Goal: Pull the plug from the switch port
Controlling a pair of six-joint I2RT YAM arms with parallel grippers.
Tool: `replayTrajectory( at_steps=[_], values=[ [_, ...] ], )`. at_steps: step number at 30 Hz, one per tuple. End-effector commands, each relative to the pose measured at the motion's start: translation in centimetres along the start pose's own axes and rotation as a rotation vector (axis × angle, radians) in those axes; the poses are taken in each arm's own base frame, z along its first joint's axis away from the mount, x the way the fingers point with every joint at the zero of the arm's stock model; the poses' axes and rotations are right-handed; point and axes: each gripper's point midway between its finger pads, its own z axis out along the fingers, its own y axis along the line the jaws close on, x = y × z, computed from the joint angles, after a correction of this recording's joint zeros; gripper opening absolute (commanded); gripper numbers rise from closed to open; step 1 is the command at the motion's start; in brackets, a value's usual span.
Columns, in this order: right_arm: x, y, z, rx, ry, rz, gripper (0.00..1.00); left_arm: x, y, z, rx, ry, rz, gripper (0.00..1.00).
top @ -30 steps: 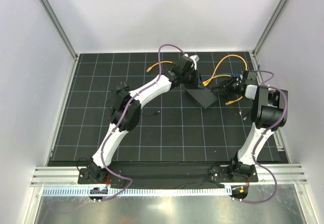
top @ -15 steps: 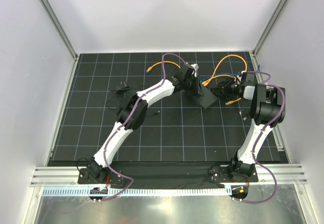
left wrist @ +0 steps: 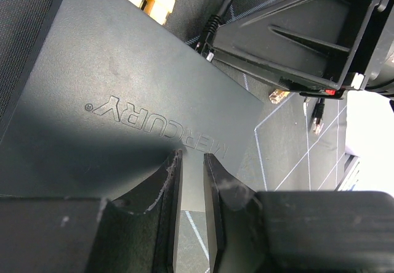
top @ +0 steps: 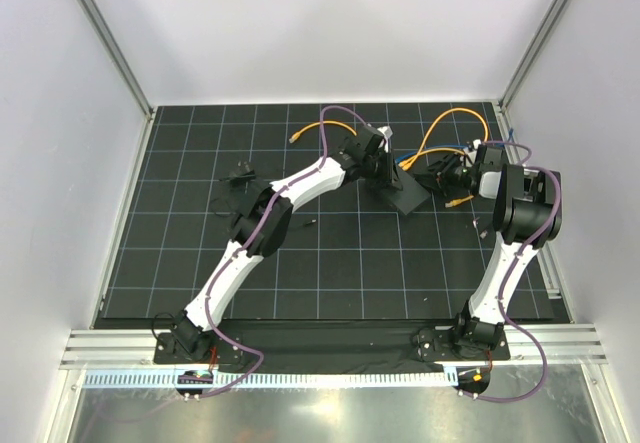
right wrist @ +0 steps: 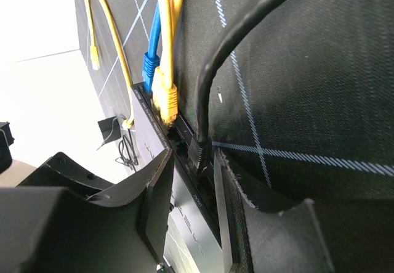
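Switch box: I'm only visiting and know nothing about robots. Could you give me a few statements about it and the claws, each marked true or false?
1. The black box has MERCURY embossed on it. True.
2. A black plug sits between the right claw's fingers. True.
3. Only blue plugs are in the box. False: a yellow plug is in it too.
4. The left claw is far from the box. False: it is right at it.

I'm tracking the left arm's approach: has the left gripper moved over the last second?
Yes. Against the fixed grid mat, the left gripper has barely shifted, but it has come down toward the black switch box.
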Motion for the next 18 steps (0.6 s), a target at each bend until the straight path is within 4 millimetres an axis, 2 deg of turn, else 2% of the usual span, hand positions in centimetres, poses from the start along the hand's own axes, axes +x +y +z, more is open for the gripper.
replayTrajectory(
  at_steps=[1,7,18],
  values=[
    [0.7,-0.3,0.4,-0.017,0.023,-0.041,0.40,-0.7,-1.2,-0.6,0.033,-0.013,0.010,0.24],
    [0.9,-0.8,0.1,0.020,0.061,-0.094,0.40,-0.7,-1.4,-0.7,0.037,-0.011,0.007,0.23],
    [1.1,-1.9,0.9,0.027,0.079,-0.060,0.39,-0.3,-0.9,-0.5,0.029,-0.002,0.003,0.22]
  ],
)
